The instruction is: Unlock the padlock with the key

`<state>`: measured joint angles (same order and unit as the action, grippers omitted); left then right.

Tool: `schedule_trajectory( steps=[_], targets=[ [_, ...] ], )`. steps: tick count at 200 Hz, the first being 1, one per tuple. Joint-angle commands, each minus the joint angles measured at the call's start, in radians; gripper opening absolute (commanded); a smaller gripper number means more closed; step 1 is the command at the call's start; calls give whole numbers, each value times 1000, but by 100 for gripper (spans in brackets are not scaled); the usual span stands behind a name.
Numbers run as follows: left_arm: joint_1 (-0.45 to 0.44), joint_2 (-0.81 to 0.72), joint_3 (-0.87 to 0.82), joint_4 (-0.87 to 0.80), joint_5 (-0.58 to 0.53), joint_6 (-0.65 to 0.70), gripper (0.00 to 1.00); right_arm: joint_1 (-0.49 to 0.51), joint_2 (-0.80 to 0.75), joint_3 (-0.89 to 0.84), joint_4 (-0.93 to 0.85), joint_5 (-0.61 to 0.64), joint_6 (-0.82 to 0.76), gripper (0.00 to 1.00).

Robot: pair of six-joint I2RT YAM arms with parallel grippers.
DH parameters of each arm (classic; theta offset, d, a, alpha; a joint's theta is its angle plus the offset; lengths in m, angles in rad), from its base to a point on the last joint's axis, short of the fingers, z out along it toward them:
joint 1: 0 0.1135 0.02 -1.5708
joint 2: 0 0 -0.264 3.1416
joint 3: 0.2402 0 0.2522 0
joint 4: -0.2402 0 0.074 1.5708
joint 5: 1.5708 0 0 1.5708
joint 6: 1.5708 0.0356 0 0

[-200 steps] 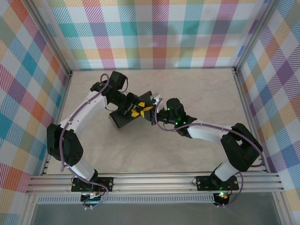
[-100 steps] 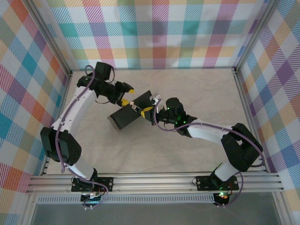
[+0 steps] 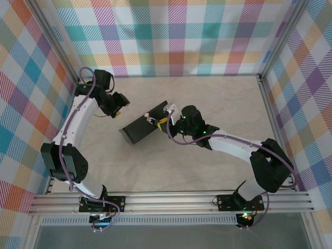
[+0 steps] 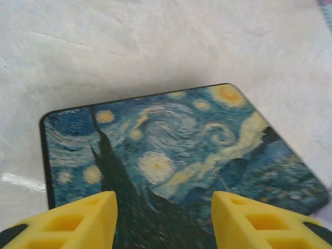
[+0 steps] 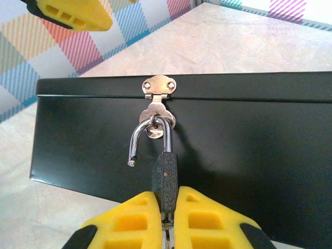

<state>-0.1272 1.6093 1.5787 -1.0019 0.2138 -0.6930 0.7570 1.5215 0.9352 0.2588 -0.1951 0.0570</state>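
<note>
The padlock hangs from the brass-coloured hasp on the front of the dark box. Its thin shackle stands open, the free end out of the body. My right gripper is shut on the grey padlock body; a sliver of metal below it, apparently the key, sits between the fingers. From above, the right gripper is at the box's right end. My left gripper is open at the back left, clear of the box. It looks down on the night-sky lid between its fingers.
The box lies slanted mid-table on the pale marbled surface. Plaid walls close in the back and both sides. A yellow finger of the left gripper shows beyond the box in the right wrist view.
The left arm has swung off the box toward the back left corner, its gripper now apart from the lid. The right gripper has stayed shut on the padlock.
</note>
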Motion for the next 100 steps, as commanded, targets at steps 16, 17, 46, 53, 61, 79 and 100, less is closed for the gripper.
schedule_trajectory(
  steps=[16,17,46,53,61,79,100],
  targets=[
    [8,38,-87,11,-16,75,45,22,-36,54,-72,144,-90,2],
    [9,38,-90,12,-15,76,45,23,-35,54,-73,147,-90,2],
    [0,34,-156,37,10,85,41,60,-9,58,-69,241,-127,2],
    [-5,34,-166,37,10,91,41,74,4,64,-71,266,-147,2],
    [-11,34,-177,36,16,97,40,88,18,74,-79,297,-200,2],
    [-22,33,-197,37,37,108,38,119,55,123,-118,369,-284,2],
    [-35,35,-212,37,76,120,37,137,75,174,-140,404,-349,1]
  ],
)
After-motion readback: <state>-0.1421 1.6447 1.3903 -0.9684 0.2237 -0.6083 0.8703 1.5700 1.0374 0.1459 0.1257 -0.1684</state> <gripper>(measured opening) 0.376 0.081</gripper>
